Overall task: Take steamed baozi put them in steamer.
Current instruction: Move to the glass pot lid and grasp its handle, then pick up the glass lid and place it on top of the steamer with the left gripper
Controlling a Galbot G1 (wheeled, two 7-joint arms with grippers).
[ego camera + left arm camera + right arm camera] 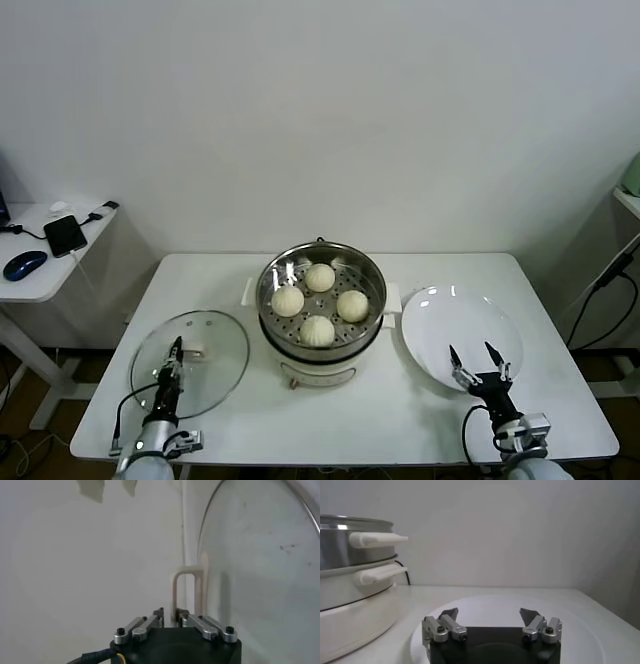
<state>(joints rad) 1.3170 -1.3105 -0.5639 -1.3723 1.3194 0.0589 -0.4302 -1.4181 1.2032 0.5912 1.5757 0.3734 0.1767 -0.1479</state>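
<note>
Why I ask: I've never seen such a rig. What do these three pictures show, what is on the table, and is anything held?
It is a two-armed robot at a white table. The wide picture comes from its head; the other two come from cameras on each wrist. On the table are a steamer holding four baozi, a glass lid and a white plate. The left pincer appears to be closing on the lid's handle. The right pincer hangs open over the plate, holding nothing.

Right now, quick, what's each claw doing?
Left claw: closing on the white handle of the round glass lid.
Right claw: open, empty, over the flat white plate.
</note>
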